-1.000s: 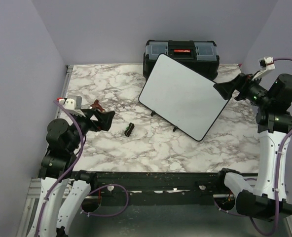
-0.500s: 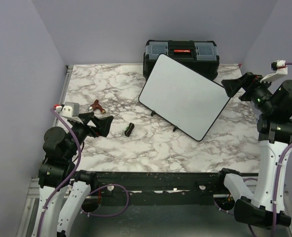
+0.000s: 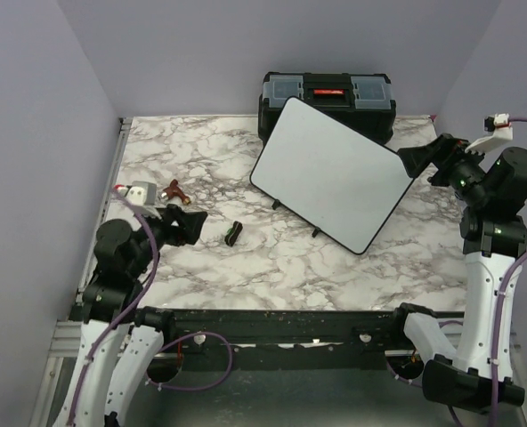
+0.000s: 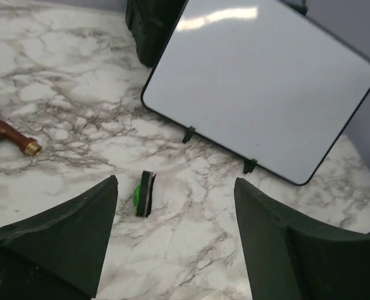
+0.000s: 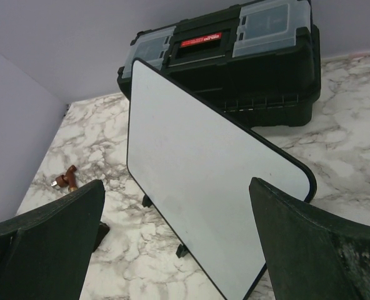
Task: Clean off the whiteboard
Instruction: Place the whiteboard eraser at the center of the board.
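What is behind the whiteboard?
A black toolbox with a red latch stands right behind the whiteboard. The board hides part of its front; whether the two touch cannot be told.

Top view: high at 6 o'clock, over the whole table (image 3: 201, 267). Left wrist: low at 8 o'clock, facing 2. Right wrist: at 3, facing 10 to 11. All share the whiteboard (image 3: 330, 173).

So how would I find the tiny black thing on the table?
Find the big whiteboard in front of the black toolbox. Left of its feet, on the marble table, lies a small black block. Only it has a bright green side.
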Tool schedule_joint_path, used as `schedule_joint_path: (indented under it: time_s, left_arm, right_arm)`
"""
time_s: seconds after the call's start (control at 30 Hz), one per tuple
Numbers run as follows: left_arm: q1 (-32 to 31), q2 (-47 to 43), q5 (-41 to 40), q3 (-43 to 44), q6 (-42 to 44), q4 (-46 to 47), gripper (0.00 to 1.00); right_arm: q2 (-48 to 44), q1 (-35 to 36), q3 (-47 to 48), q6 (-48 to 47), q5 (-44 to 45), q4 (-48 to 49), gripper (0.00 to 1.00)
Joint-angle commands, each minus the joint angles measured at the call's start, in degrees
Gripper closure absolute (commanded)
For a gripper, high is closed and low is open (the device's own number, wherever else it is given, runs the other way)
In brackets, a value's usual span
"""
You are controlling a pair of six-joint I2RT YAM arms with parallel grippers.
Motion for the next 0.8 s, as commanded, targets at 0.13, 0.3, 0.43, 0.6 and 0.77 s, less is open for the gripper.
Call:
schedule_joint_path:
  time_s: [0.13, 0.3, 0.43, 0.6, 0.77]
  left_arm:
    - [-5.25, 33.75, -2.67, 1.20, -1.75, -5.86, 0.62]
    - [-13.11, 51.05, -25.69, 9.33, 0.40, -8.13, 0.62]
    - [-12.86, 60.25, -29.31, 12.72, 1.24, -6.24, 0.65]
    - [-13.01, 66.42, -27.16, 14.18, 2.25, -4.44, 0.71]
    - [-14.62, 66.92, -17.23, 13.51, 2.71, -2.12, 0.75]
  right_arm:
    - [-2.16, -0.20, -6.12, 1.83, -3.01, 3.62, 0.00]
    - [-2.08, -0.22, -5.98, 1.88, -3.31, 3.70, 0.00]
    - [-3.11, -0.25, -5.39, 1.13, -2.92, 2.65, 0.00]
    - [-3.48, -0.25, -5.04, 1.07, -2.66, 2.05, 0.00]
    - [-2.95, -0.22, -4.72, 1.16, -2.83, 2.03, 0.00]
